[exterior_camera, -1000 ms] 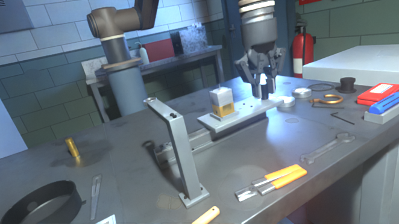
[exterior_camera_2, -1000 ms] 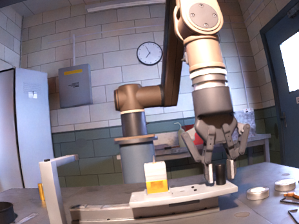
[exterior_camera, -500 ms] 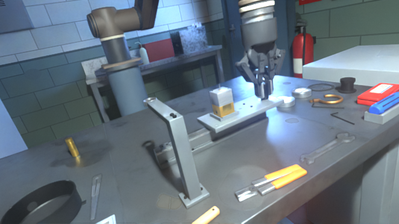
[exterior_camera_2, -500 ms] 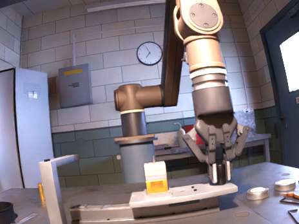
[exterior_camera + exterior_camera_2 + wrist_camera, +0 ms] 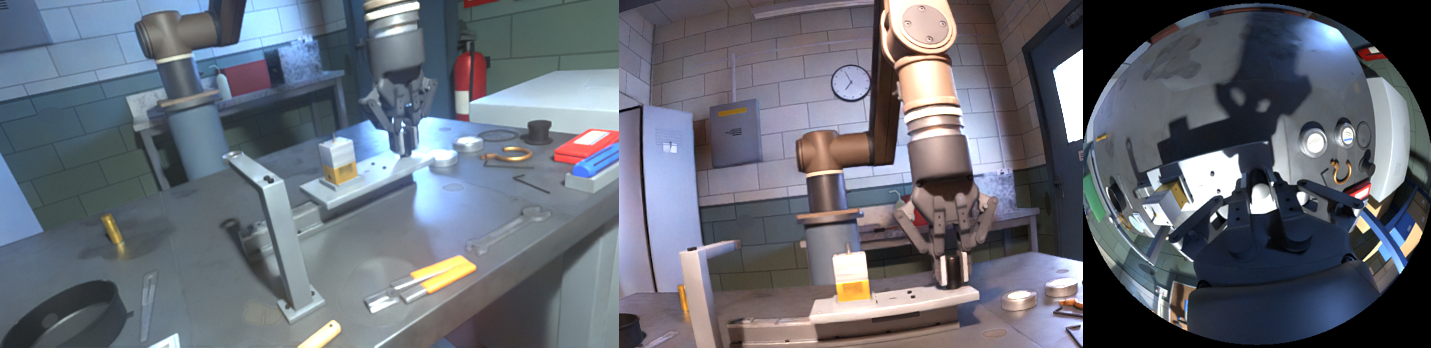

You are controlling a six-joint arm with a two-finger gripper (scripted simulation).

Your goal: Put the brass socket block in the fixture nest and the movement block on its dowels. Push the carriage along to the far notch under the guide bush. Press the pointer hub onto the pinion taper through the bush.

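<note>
A short dark handle post (image 5: 952, 270) stands on the right end of the grey carriage plate (image 5: 369, 180), and in the wrist camera its pale rounded top (image 5: 1260, 191) shows between the fingers. Toward the plate's other end the white movement block (image 5: 336, 152) sits stacked on the brass socket block (image 5: 339, 172), a thin pin rising from its top. The carriage rides a rail (image 5: 280, 224) that runs toward the tall grey guide-bush bracket (image 5: 276, 220). The brass pointer hub (image 5: 112, 228) stands far left on the bench. My gripper (image 5: 406, 140) is closed around the handle post.
A dark round tray (image 5: 65, 315) sits at the near left corner. Two metal tins (image 5: 456, 150), a brass ring (image 5: 509, 154), hex keys, a spanner (image 5: 507, 229), orange-handled pliers (image 5: 423, 280) and a red case (image 5: 586, 145) lie right of the carriage. The arm's base column (image 5: 191, 121) stands behind.
</note>
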